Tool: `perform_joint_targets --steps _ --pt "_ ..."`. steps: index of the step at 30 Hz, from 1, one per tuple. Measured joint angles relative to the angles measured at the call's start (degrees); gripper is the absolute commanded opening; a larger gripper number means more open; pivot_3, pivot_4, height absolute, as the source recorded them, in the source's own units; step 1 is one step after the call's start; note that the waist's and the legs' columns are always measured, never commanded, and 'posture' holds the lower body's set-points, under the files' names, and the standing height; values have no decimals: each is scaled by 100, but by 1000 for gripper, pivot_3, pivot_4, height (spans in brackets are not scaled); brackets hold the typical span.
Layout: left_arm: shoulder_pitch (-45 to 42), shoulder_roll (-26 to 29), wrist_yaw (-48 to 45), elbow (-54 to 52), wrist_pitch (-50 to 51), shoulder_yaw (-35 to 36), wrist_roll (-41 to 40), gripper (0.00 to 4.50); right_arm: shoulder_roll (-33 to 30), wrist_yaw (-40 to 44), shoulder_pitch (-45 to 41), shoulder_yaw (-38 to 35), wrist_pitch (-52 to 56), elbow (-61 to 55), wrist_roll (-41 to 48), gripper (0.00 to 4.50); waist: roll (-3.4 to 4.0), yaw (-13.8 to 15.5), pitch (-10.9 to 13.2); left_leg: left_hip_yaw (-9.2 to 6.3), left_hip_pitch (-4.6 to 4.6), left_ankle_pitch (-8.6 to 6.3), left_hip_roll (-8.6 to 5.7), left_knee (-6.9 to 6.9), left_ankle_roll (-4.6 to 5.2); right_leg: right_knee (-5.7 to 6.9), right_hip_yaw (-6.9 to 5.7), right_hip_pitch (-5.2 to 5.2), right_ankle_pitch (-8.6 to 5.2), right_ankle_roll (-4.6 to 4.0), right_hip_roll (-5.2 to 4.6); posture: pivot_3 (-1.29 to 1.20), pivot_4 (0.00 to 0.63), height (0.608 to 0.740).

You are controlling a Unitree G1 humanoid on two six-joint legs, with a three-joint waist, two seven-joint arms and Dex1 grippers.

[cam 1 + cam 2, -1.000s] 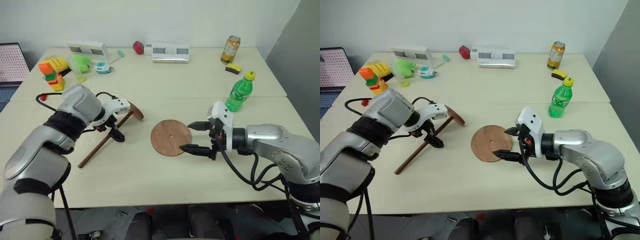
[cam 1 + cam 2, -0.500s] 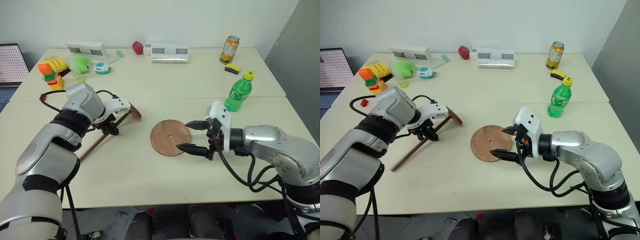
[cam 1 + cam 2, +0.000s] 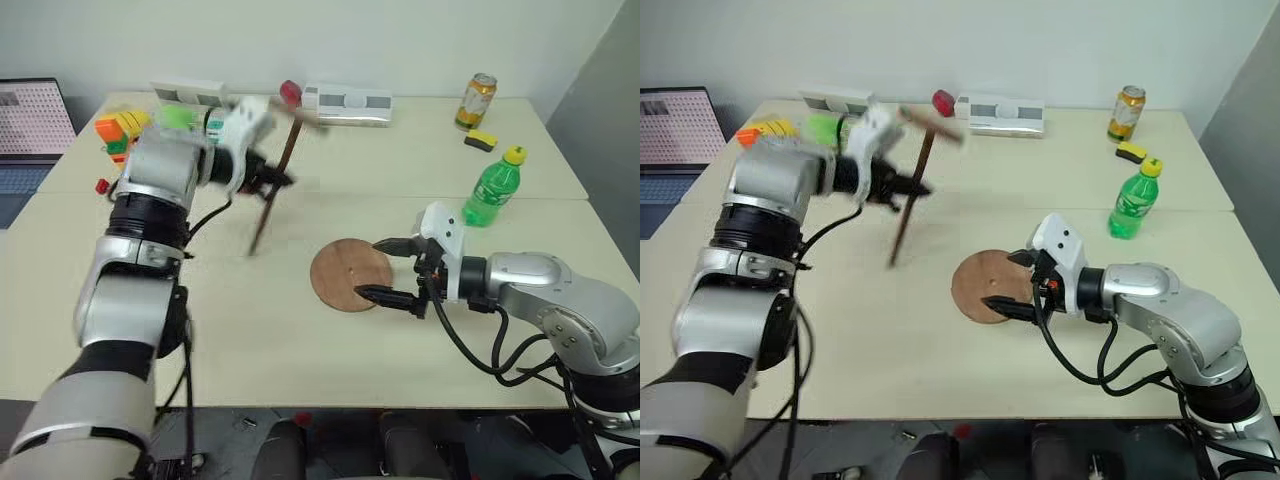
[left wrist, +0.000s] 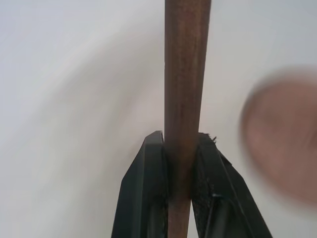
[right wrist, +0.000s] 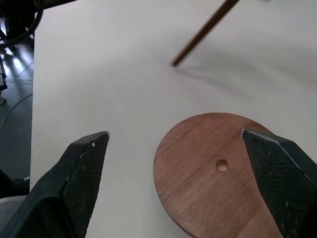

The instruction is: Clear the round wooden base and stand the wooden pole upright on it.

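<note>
Green bottle (image 3: pixel 494 188) beside bare wooden base (image 3: pixel 351 275), can (image 3: pixel 481 99) behind

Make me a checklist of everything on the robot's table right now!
Surface: pale table, two tops joined.
Job's things: base flat, nothing on it; pole off the table, tilted, disc end up.
Clutter: green bottle, can, toys, white boxes along the far edge.
Grippers: left gripper shut on pole; right gripper open in the air above the base.
Cables: black cables on right arm.
Surroundings: laptop, white wall.
</note>
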Motion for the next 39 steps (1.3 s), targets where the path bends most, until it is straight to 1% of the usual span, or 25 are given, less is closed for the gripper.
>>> perform_joint_targets --steps 2,3,5,8,11,13,18,23,31,39 --pt "380 -380 395 -703 -366 500 -387 257 -66 30 29 -17 -27 1 -23 4500 4 -10 -3 14 8 0 -9 -1 0 1 11 1 0 2 -16 0 150 740" --pt "559 -522 443 -955 -375 581 -582 257 -118 36 63 -38 -40 2 -28 4500 4 -15 -3 14 8 0 -13 -1 0 1 11 0 0 3 -15 0 150 740" --pt "949 -750 345 -1418 -289 621 -1019 257 -191 52 162 -99 -64 1 -30 4500 3 -15 -3 4 9 0 -54 0 1 9 9 0 0 3 -15 0 150 740" --pt "1300 -1018 156 -1820 -180 650 -1645 257 -302 95 352 -103 -80 -11 -29 4500 3 -3 -3 -1 7 1 -61 6 3 14 7 1 0 3 -16 0 150 740" --pt "1640 -1185 -62 -2224 -483 688 -2116 257 -472 118 548 -201 -80 -74 -25 4500 3 -4 -3 3 9 0 -63 5 4 11 11 5 0 4 -17 0 150 740" --pt "1864 -1205 -241 -2325 -639 645 -2254 257 -565 115 605 -307 -80 -114 -24 4500 3 -7 -3 4 11 1 -63 5 4 12 11 5 0 4 -17 0 150 740" --pt "2339 -984 -503 -2317 -1220 16 -1957 257 -614 62 758 -479 -72 -227 23 4500 2 3 -4 1 13 -1 -67 5 7 10 11 12 -1 4 -16 0 150 740" --pt "2650 -993 -592 -2251 -1928 -350 -1679 257 -615 -21 934 -524 -44 -395 46 4500 2 4 -4 1 13 -1 -66 4 8 7 10 13 -1 4 -17 0 150 740" --pt "2689 -980 -595 -2030 -2568 -459 -1578 257 -645 -109 994 -533 21 -418 103 4500 1 4 -6 -1 20 -8 -67 6 21 9 9 20 -1 5 -16 0 150 740" --pt "2688 -817 -603 -2003 -2582 -454 -1602 257 -682 -120 995 -533 22 -421 160 4500 1 1 -7 -2 24 -9 -67 5 22 8 8 25 -1 5 -16 0 150 740"
